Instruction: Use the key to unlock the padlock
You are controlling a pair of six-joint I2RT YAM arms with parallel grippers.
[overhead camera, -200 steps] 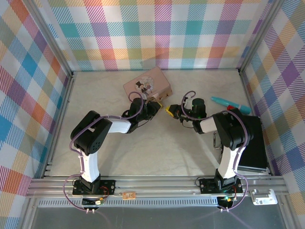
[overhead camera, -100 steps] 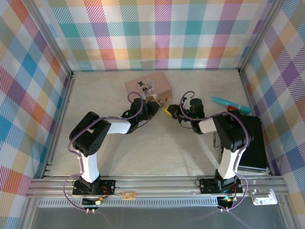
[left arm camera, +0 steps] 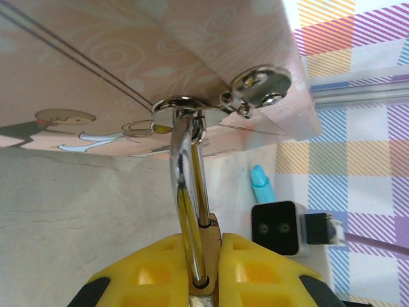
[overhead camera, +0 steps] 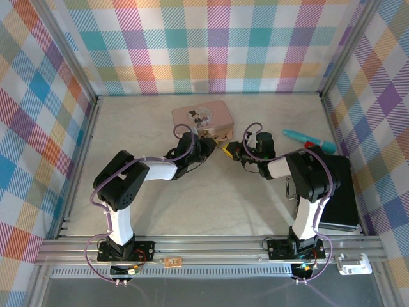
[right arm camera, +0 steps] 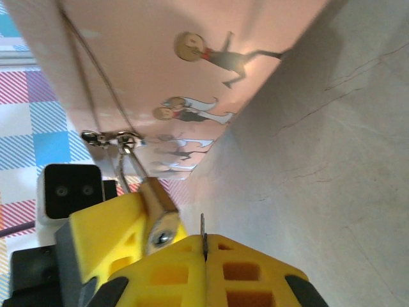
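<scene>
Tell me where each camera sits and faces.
Top external: above and behind, looking down on the table; both arms show, meeting at the pink tin.
Left wrist: on the left arm, looking along the left tool, shut on the padlock hung on the tin's clasp.
Right wrist: on the right arm, looking along the right tool, pinching the key.
Shared: both wrist views show padlock and tin.

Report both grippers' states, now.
Left gripper: shut on the padlock.
Right gripper: shut on the key.
</scene>
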